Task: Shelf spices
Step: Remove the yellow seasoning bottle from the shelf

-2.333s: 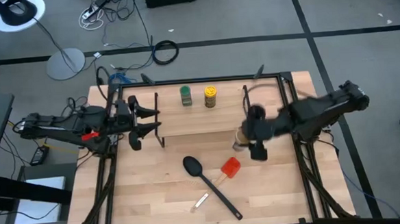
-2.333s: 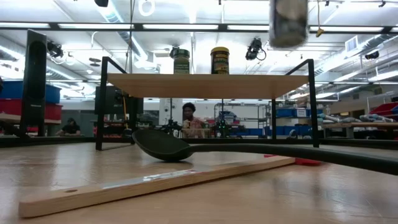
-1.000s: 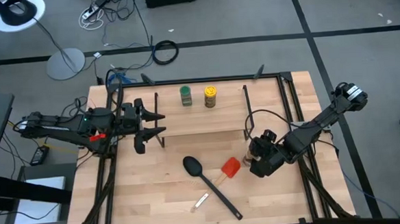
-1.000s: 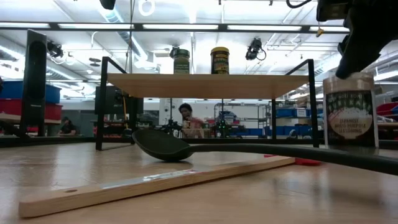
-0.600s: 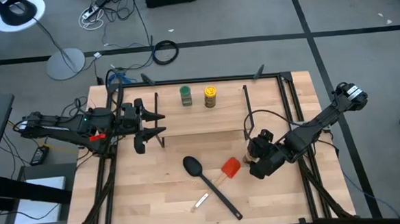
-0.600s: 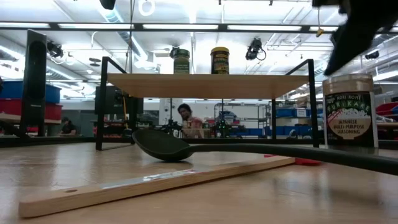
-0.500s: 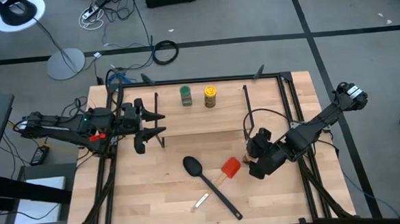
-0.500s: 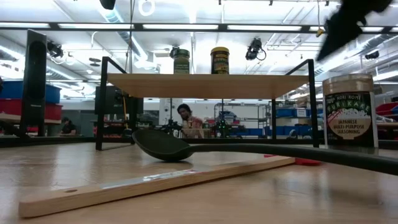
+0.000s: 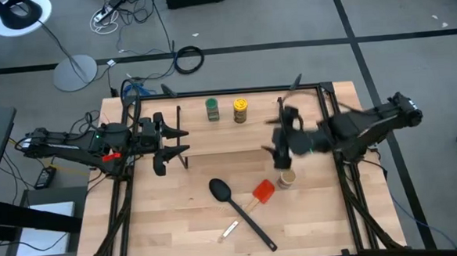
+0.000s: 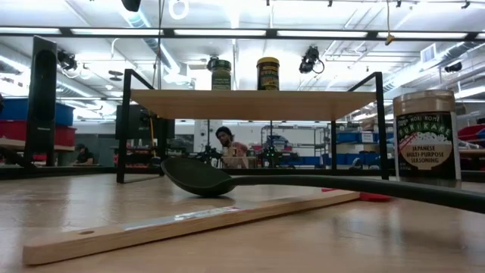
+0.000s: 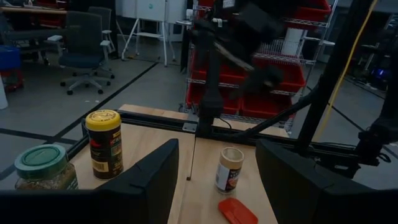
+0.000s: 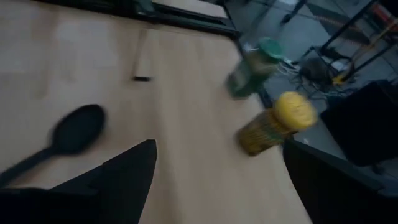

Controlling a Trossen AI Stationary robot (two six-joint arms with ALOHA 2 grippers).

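Tan jar [image 9: 287, 177]: upright, long axis vertical, cap up, on the table [image 9: 179, 225] in front of the shelf [image 9: 229, 136], beside the red spatula [image 9: 263, 191]. Green-topped jar [image 9: 212, 108] and yellow jar [image 9: 240, 110]: upright, side by side on the shelf top. Right gripper [image 9: 283, 150]: above the shelf's right end, fingers apart, holding nothing. Left gripper [image 9: 178, 142]: at the shelf's left end, fingers part open. Black spoon [image 9: 238, 211]: flat on the table.

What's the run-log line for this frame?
task: shelf spices | on shelf: green-lid jar, yellow jar | on table: tan seasoning jar, upright | right claw: open, empty, above shelf | left claw: part open, idle
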